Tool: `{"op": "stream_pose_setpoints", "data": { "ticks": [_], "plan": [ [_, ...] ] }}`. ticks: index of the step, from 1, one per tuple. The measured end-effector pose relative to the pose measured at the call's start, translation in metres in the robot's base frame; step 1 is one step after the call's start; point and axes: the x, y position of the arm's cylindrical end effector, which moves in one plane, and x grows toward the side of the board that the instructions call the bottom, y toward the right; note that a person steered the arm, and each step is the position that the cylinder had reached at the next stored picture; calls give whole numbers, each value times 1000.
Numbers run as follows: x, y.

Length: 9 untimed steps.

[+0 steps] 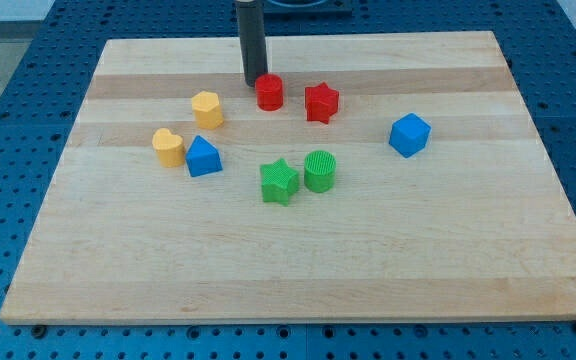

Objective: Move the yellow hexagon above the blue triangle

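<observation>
- The rod [252, 40] stands upright, entering from the view's top; no gripper is fitted, so there is no open or closed state to report.
- My tip [253, 83] rests on the board [298, 270], just beside the red cylinder [270, 92], at the cylinder's left.
- Landmark: blue triangle [203, 157].
- Yellow hexagon [207, 108]: toward the view's top from the triangle, near it, not touching.
- Yellow heart [168, 146]: just left of the triangle.
- Red star [321, 102]: up and right of the triangle.
- Green star [279, 182] and green cylinder [320, 171]: right of the triangle, slightly lower.
- Blue cube [409, 134]: well to the triangle's right.
- Count: two yellow, two red, two green, two blue; eight blocks total.
</observation>
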Motion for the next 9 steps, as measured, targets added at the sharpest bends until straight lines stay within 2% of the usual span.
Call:
{"op": "stream_pose_setpoints", "data": {
  "ticks": [3,5,9],
  "plan": [
    [40,-3],
    [86,-41],
    [77,-37]
  ]
}}
